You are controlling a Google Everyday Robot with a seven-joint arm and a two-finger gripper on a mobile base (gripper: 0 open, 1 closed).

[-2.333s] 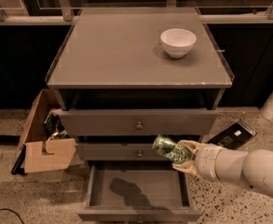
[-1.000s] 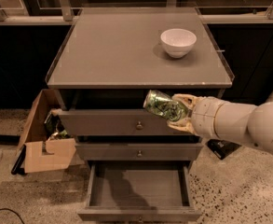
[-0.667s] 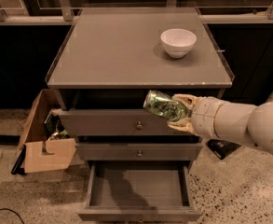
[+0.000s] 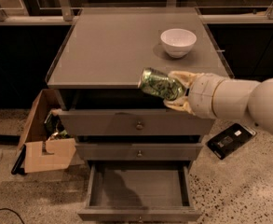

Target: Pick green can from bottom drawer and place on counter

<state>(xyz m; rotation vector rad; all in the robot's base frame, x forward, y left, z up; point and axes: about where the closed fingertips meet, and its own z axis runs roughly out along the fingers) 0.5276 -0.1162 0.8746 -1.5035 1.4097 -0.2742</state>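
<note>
- The gripper (image 4: pixel 177 92) has climbed from top-drawer height; its jaws clamp the tilted green can (image 4: pixel 160 84) by the counter (image 4: pixel 112 45) front edge, at 7 o'clock from the white bowl (image 4: pixel 178 42).
- The bottom drawer (image 4: pixel 138 214) is cleared, so only placing remains, likely toward 12 o'clock.

Our arm (image 4: pixel 248 99) reaches in from the right of the view, its thick pale forearm nearly level and pointing left. At its end our gripper (image 4: pixel 173 88) hangs in the air just in front of the table's (image 4: pixel 108 50) front edge, about level with it. The jaws stand one above the other, closed on the green can (image 4: pixel 159 84) lying tilted between them; the lower one seems to cup its underside, though it is partly hidden.
</note>
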